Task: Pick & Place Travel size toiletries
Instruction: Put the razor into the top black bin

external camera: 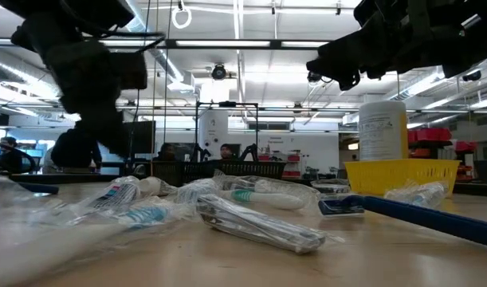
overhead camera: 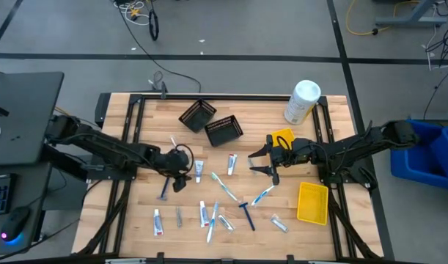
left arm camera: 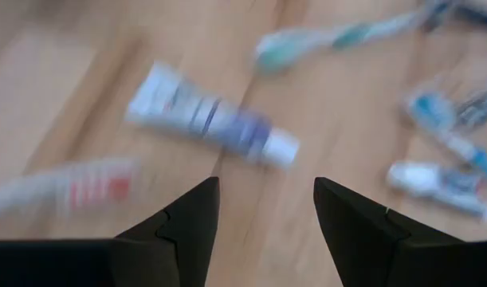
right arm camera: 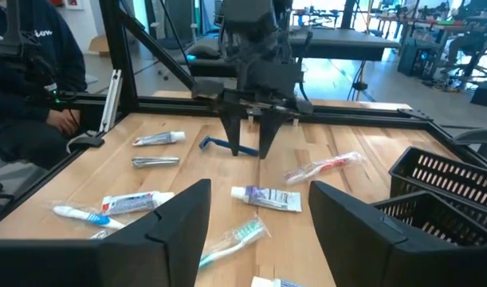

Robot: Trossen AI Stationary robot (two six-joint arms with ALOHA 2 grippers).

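Left gripper (overhead camera: pixel 181 178) hangs low over the left-centre of the table (overhead camera: pixel 333 231), fingers spread apart with nothing between them; the left wrist view shows bare wood in the gap. Nearest item is a white mini toothpaste tube (left arm camera: pixel 213 125) with blue marks, lying just ahead of the fingertips. Its long axis runs roughly crosswise to the reach direction, slightly slanted, cap end toward the table's middle. In the high view this looks like the tube (overhead camera: pixel 199 171) just beside the gripper on its inner side. A dark blue razor (overhead camera: pixel 165 189) lies close on the other side of the gripper. Judgement: left arm is the nearer one for this tube; a short advance and descent would be needed to straddle it. Right gripper (overhead camera: pixel 262 160) hovers right of centre, fingers wide apart and empty, farther from the tube. Remaining toiletries are scattered over the table's near half, none in the yellow bin (overhead camera: pixel 312 202). Printing on the tubes and on the white canister (overhead camera: pixel 302 101) cannot be read.
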